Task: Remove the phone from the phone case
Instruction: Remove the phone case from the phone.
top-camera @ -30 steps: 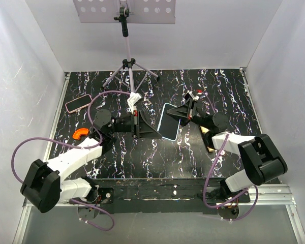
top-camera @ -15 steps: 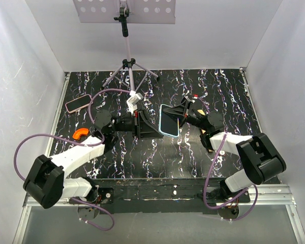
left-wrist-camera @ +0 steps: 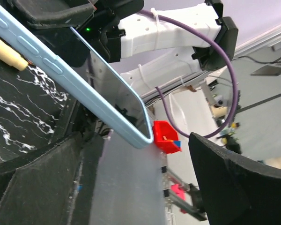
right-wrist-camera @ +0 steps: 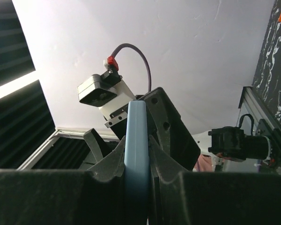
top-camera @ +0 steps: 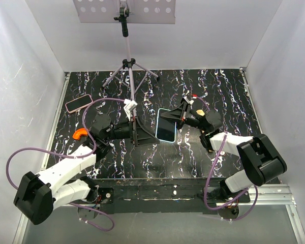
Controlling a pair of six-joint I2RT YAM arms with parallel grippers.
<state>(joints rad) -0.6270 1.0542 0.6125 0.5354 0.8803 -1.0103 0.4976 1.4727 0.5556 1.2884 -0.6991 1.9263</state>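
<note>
the right gripper is closed on the light-blue phone case, which is clamped edge-on between its fingers and held tilted above the desk. the left gripper is spread open, and the free corner of the case is seen between its fingers, touched by neither. the phone is seated in the case, its dark screen framed by the blue rim. the step in hand is judged to be the approach for a second grasp. next, that corner would need to be taken so that the rim can be peeled off the phone.
</note>
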